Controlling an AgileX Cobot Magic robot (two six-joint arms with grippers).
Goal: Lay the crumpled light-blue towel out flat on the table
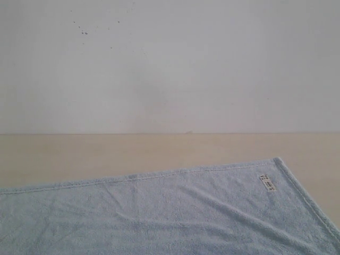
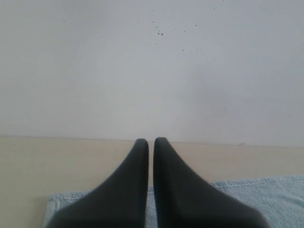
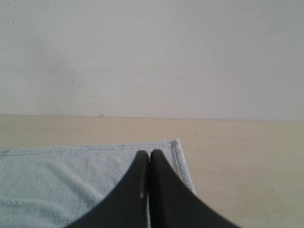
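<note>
Across the near part of the table [image 1: 106, 151], we see the towel [image 1: 170, 212] lying opened out in a single layer, pale blue against the beige surface. Its far hem [image 1: 159, 173] runs at a slant in the exterior view, rising toward the right until it meets a squared corner. Just inside that corner sits the small white tag [image 1: 267, 183], with dark print too small for us to read. A few shallow creases [image 1: 212, 204] cross the cloth, but it lies low on the table. Its near side and left side run out of the picture, so we cannot tell how those edges lie.

Beyond the towel a bare band of table reaches back to the white wall [image 1: 170, 64], which carries a scatter of dark specks [image 1: 84, 33].

We see the left gripper [image 2: 151, 142] held level, short of a hemmed corner of the towel, its jaws drawn together with only a thin slit between the dark fingers. The right gripper [image 3: 149, 153] is held level, short of the tagged end's corner – its jaws are pressed tight against each other. Neither touches the cloth.
</note>
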